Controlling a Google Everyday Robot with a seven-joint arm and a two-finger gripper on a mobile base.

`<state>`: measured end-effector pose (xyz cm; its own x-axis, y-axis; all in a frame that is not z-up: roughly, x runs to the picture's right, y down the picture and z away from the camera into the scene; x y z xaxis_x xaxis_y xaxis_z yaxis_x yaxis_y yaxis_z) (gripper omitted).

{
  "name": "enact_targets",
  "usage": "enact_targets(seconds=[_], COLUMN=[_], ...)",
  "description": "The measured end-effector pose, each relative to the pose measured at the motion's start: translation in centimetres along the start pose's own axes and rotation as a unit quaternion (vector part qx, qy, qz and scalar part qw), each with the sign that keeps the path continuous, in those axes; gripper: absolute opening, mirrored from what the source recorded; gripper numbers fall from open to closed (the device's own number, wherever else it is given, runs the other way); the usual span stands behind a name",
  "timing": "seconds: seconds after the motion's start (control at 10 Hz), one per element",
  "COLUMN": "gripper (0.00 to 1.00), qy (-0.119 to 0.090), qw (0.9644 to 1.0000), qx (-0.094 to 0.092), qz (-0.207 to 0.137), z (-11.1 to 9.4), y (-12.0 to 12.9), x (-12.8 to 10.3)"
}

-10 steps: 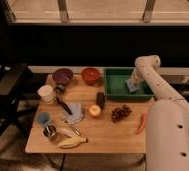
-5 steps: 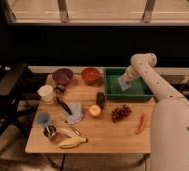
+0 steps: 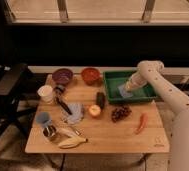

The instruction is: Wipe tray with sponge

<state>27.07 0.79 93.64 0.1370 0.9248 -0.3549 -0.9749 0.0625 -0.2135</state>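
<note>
The green tray (image 3: pixel 147 93) stands at the back right of the wooden table (image 3: pixel 113 137). A light blue sponge (image 3: pixel 123 90) lies on the tray's floor in its left half. My gripper (image 3: pixel 129 87) reaches down into the tray from the right, shut on the sponge and pressing it against the tray floor. The white arm (image 3: pixel 160 82) arches over the tray's right side.
Left of the tray are a red bowl (image 3: pixel 90 75), a purple bowl (image 3: pixel 63 76) and a white cup (image 3: pixel 46 93). In front of it lie grapes (image 3: pixel 120 113), a red chili (image 3: pixel 141 122), an apple (image 3: pixel 94 110), a blue cloth (image 3: pixel 74 112) and bananas (image 3: pixel 70 141). A black chair (image 3: pixel 8 90) stands at the left.
My gripper has slid the sponge leftward across the tray floor, from the right part to the left half.
</note>
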Motion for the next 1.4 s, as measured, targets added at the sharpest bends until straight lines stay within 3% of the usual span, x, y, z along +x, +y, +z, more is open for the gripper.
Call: enact_targets(seconds=[0.3, 0.7, 0.9, 1.3, 1.4], gripper=[0.0, 0.0, 0.0, 0.0, 0.0], qy=[0.007, -0.013, -0.02, -0.023, -0.022], qw=[0.9994, 0.998, 0.9984, 0.9982, 0.9979], qx=[0.031, 0.062, 0.051, -0.021, -0.027], qz=[0.012, -0.004, -0.015, -0.051, -0.054], z=[1.0, 2.4, 2.5, 0.1, -0.2], y=[-2.6, -3.5, -1.9, 2.2, 2.5], x=[-0.9, -7.0, -8.2, -6.2, -5.9])
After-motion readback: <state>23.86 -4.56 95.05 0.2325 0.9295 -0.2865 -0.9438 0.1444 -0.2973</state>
